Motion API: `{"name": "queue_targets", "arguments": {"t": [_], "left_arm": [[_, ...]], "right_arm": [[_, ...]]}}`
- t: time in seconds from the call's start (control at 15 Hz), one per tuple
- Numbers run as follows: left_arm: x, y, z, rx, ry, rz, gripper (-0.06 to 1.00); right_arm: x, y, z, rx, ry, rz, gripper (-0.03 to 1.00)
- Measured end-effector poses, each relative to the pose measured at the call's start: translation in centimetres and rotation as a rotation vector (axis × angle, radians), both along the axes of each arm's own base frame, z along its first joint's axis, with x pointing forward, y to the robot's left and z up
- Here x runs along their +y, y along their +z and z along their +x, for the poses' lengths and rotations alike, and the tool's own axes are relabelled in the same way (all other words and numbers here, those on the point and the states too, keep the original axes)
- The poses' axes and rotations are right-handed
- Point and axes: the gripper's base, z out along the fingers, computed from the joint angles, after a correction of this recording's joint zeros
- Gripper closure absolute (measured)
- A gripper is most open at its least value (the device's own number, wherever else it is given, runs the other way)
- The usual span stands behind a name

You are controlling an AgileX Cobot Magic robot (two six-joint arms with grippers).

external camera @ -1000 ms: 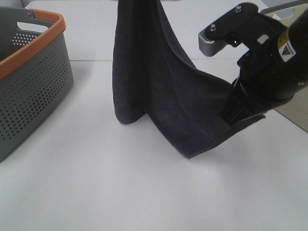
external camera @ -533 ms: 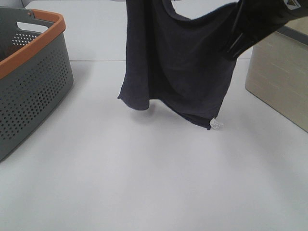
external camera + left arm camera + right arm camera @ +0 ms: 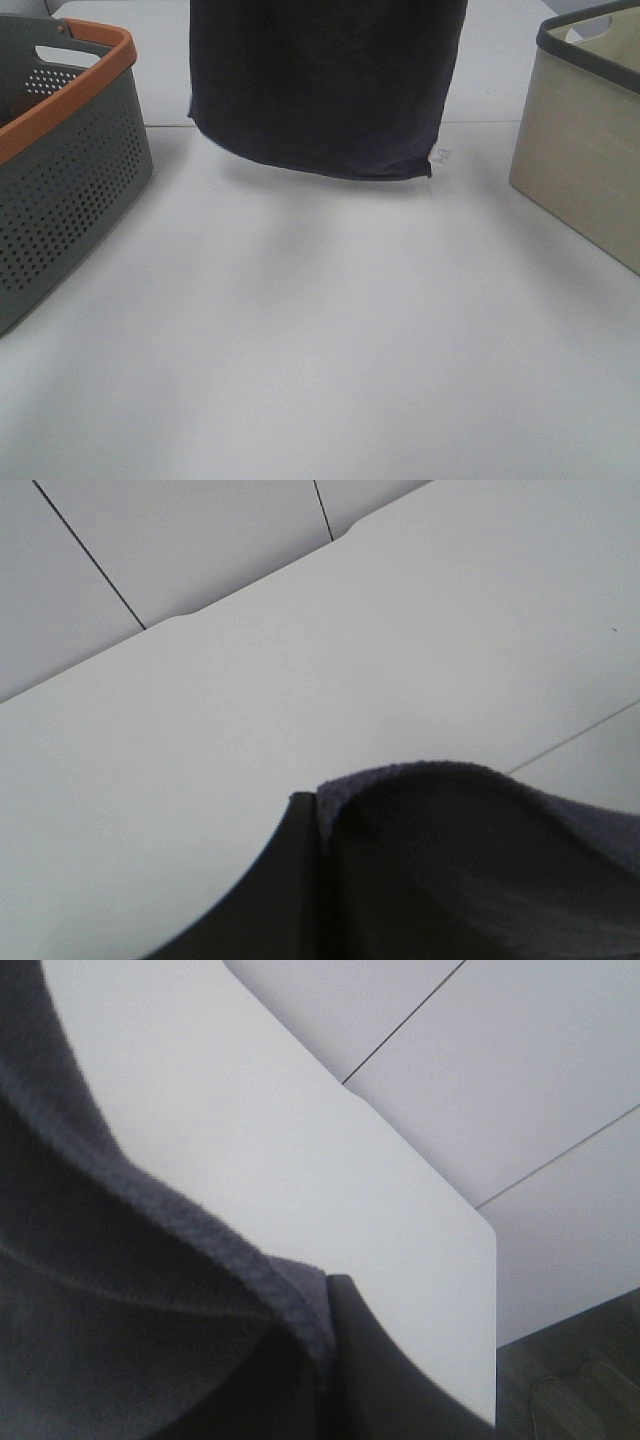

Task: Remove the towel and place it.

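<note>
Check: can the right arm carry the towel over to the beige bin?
Probably yes: the towel hangs clear of the table, nothing stands between it and the beige bin, though the left pincer grips it too.

The towel (image 3: 325,85) hangs spread above the table (image 3: 320,340), between two baskets.

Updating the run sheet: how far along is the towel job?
Not done yet: the towel hangs spread above the table, outside the grey laundry basket and the beige bin. In hand: the left pincer and right pincer are each shut on its top edge, per the wrist views. Left: placing it; its hem appears clear of the table, so nothing is set down.
</note>
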Motion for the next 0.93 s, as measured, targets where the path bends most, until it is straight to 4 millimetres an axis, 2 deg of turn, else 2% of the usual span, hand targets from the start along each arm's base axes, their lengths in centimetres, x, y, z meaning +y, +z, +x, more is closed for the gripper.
{"name": "queue_targets", "arguments": {"t": [0.27,0.47,0.6,0.8,0.93], "left_arm": [[-0.8,-3.4,4.1,-0.133,-0.060,-0.076,0.94],[0.0,-6.5,7.2,-0.203,-0.078,-0.110,0.94],[0.7,-7.9,8.8,-0.269,-0.095,-0.142,0.94],[1.1,-8.6,9.5,-0.305,-0.105,-0.163,0.94],[0.6,-9.4,9.3,-0.273,-0.115,-0.057,0.94]], "right_arm": [[2.0,-1.0,5.7,-0.029,0.007,0.002,0.97],[-0.1,-1.7,9.3,-0.043,-0.049,0.054,0.97],[-1.5,-1.3,11.1,-0.076,-0.068,0.102,0.97],[-2.3,-1.5,12.5,-0.102,-0.052,0.139,0.97],[-2.0,-3.1,13.4,-0.088,-0.009,0.214,0.97]]}}
